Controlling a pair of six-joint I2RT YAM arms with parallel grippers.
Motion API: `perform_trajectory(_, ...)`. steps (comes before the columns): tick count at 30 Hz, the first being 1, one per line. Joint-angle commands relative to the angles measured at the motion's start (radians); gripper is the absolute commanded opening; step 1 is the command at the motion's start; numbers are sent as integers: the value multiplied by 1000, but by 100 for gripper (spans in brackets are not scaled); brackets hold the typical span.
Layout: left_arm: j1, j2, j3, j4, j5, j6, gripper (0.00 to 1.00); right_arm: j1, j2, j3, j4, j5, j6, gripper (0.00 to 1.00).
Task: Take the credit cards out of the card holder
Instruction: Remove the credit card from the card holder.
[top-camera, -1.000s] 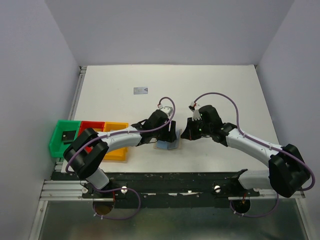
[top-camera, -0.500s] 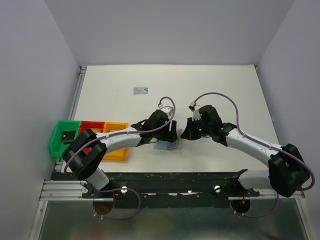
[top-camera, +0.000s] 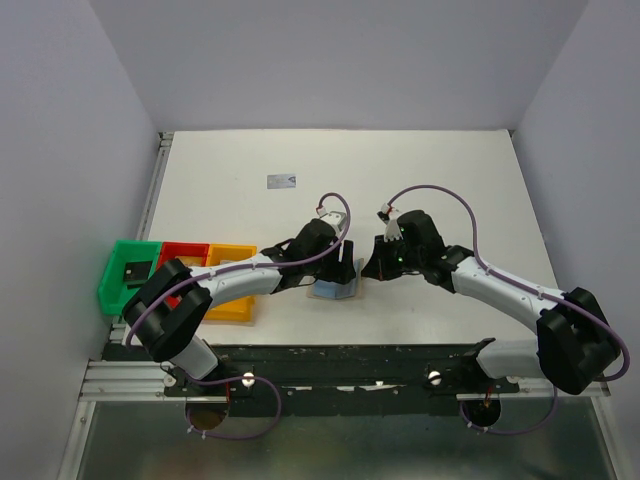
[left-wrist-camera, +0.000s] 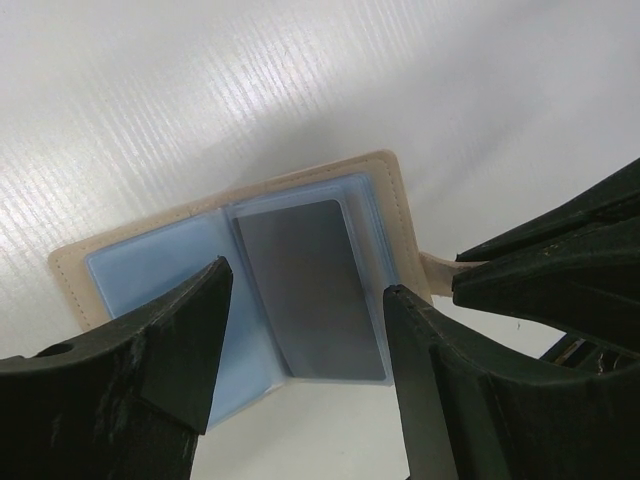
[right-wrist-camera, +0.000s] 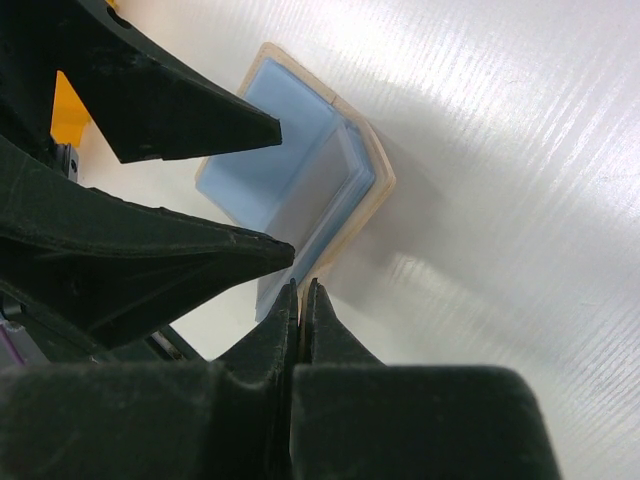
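- Holder (left-wrist-camera: 150, 265): lies open, blue panels up, on the table (top-camera: 420, 180), at 6 o'clock from its centre, near the arm bases.
- Card (left-wrist-camera: 300, 285): one dark card shows, seated in the panel at 3 o'clock of the fold in the left wrist view. You cannot count any others, because the stacked sleeves hide whatever lies beneath.
- Left gripper (top-camera: 345, 271): spread wide and grasping nothing, with its fingers straddling the card-bearing panel from above. Whether the tips touch the holder cannot be told.
- Right gripper (right-wrist-camera: 303, 288): clenched, at 3 o'clock of the holder. Its tips meet the tan tab (left-wrist-camera: 436, 270) on the holder's edge and appear to pinch it.
- Bins (top-camera: 232, 250): green, red and yellow, in a row at 9 o'clock of the holder, well apart from it.
- Pale slip (top-camera: 283, 181): at 12 o'clock of the holder, well apart; too small to tell whether it is a card.
- Risk, slip: if your right pinch holds the tab alone, it may slide off when the left pulls. The holder would then drag along with the card.
- Risk, wrong grasp: close the left fingers as they stand and you may take the whole panel or a sleeve, not the card's edge.
- Risk, collision: both grippers crowd one edge. A small misjudged move could knock the fingers together or fold the holder shut.
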Motion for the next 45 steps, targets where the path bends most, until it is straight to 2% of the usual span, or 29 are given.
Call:
perform_trajectory(1, -5, 16, 24, -9, 2, 18, 74, -4, 3, 2, -1, -4, -16, 0)
perform_trajectory(13, -7, 56, 41, -7, 27, 22, 73, -4, 3, 2, 1, -7, -18, 0)
perform_trajectory(22, -8, 33, 30, -84, -81, 6, 68, -4, -9, -6, -3, -1, -18, 0)
perform_trajectory(39, 19, -180, -88, -116, -271, -50, 68, -4, -17, -10, -22, 25, -35, 0)
perform_trajectory(45, 71, -284, -205, -69, -254, -82, 68, -4, -23, -13, -32, 35, -45, 0)
